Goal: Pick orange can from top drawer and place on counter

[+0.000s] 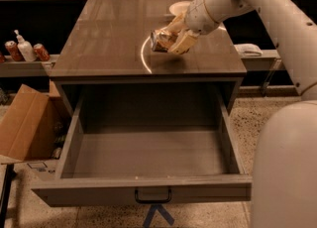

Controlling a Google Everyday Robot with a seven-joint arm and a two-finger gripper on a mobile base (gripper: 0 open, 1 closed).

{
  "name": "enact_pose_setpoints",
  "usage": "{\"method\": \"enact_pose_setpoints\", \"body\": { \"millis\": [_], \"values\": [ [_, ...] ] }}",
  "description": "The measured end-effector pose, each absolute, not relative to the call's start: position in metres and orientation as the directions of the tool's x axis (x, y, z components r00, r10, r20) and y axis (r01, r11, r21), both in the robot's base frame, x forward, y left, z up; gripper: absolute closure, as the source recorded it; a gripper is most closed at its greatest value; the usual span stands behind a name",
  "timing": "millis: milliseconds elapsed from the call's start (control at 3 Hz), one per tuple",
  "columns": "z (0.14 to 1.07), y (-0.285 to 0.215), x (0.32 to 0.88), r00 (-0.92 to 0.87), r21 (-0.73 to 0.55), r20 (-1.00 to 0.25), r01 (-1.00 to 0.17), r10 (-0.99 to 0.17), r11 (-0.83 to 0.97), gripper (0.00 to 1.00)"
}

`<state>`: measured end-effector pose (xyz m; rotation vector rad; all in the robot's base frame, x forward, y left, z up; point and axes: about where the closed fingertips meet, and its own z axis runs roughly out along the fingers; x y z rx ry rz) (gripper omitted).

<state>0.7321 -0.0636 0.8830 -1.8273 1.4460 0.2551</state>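
Plainly the orange can (pixel 159 40) is out of the drawer. It is between the two pale, opening fingers (pixel 184 44) of the gripper (pixel 169 37) and tilted, nearly on its side. It is over the counter (pixel 99 38), just inside the thin white ring (pixel 142 62). I cannot tell whether its lower edge touches the surface; it looks slightly clear of it.

The tilt is the main worry. Let go as it lies now, the can would likely land on its round side and roll. Its wrinkled, dented wall would make that roll hard to predict.

The counter's front edge lies near the hand on the camera side, and the top drawer (pixel 148 155) stands wide open right beneath that edge. A roll that way could drop the can back into the drawer.

A release from any height would add bounce. The dented metal may also slip between the fingers if the wrist turns fast to right it.

Beyond the hand, close behind the wrist, sits a pale dish (pixel 178 8), so a careless pull-back or swing could knock it. Setting the can upright and low before the fingers parted would probably have avoided most of this.
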Motion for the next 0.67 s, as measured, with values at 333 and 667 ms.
{"method": "enact_pose_setpoints", "body": {
  "millis": [333,667],
  "values": [
    [0.878,-0.067,0.748,0.306,-0.421,-0.585,-0.906,-0.751,-0.041,0.34],
    [0.876,-0.069,0.758,0.29,-0.409,-0.585,-0.912,-0.757,-0.033,0.11]
  ]
}}
